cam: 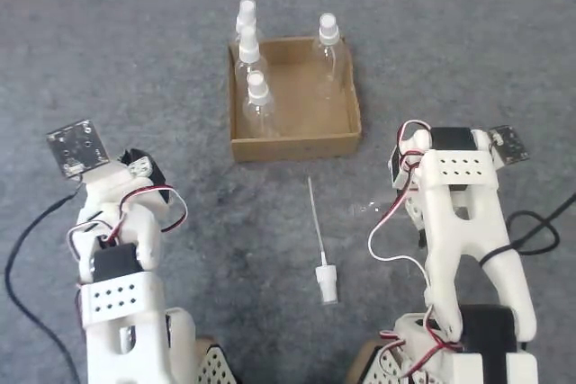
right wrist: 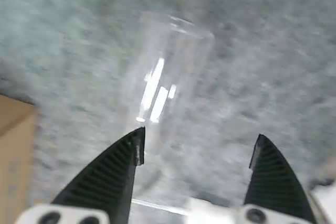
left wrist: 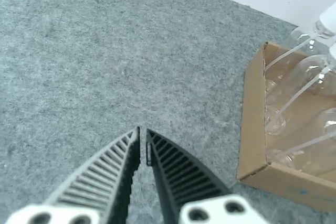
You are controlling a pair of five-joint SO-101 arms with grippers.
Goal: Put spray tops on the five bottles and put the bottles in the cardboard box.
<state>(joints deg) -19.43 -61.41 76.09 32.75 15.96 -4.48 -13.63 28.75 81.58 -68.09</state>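
Left gripper (left wrist: 142, 136): jaws together, with only a hairline gap between the tips. They hold nothing and touch nothing. It hangs over bare tabletop (cam: 162, 69), and the cardboard box (cam: 297, 146) stands well apart from it, off to one side.

Right gripper (right wrist: 199, 136): jaws wide apart and empty. It hovers over the uncapped bottle (right wrist: 168, 72).

Contact, right side: one end of the uncapped bottle runs in close beside one jaw. Whether the jaw touches it cannot be told, since the glass is clear and the wrist view is soft.

Uncapped bottle: clear and without a top, it lies on its side on the tabletop outside the box. In the high view, faint glints just beside the right arm (cam: 459, 213) appear to be this bottle.

Spray top (cam: 326, 281): white, lying loose on the tabletop between the two arms and in front of the box. Its thin dip tube (cam: 315, 218) points toward the box. Neither gripper touches it.

Cardboard box: open-topped, at the far middle of the tabletop.

Left-row bottles (cam: 248, 56): three clear bottles with white spray tops, upright in a line along the box's left wall. The rearmost rises at the back corner, and it is not certain that its base is inside the wall.

Back-right bottle (cam: 328, 42): capped and upright in the far right corner of the box.
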